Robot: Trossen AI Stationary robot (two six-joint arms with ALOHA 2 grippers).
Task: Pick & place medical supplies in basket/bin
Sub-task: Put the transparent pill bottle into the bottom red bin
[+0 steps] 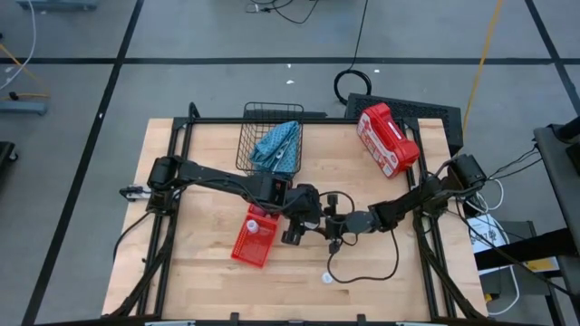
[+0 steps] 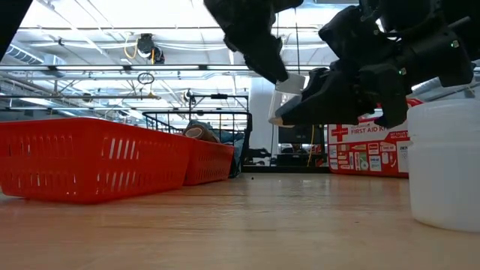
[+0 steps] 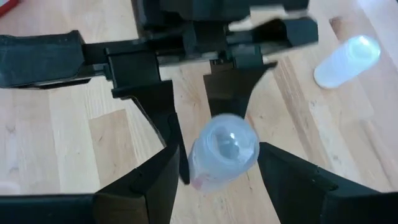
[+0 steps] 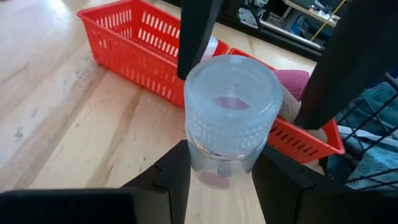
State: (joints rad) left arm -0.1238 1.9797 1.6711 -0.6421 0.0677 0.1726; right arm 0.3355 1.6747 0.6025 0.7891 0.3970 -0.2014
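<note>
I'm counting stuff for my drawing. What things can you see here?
table: one, light wood, under everything
wire basket: one, black, far side of the table
pouch: one, light blue, in the wire basket
case: one, red and white, far right of the table
bins: two, red, side by side
rolls: two, pink and brown, in one bin
vials: three, whitish; one gripped, one in a bin, one loose on the table
left gripper: open around the gripped vial
right gripper: shut on that vial
</note>
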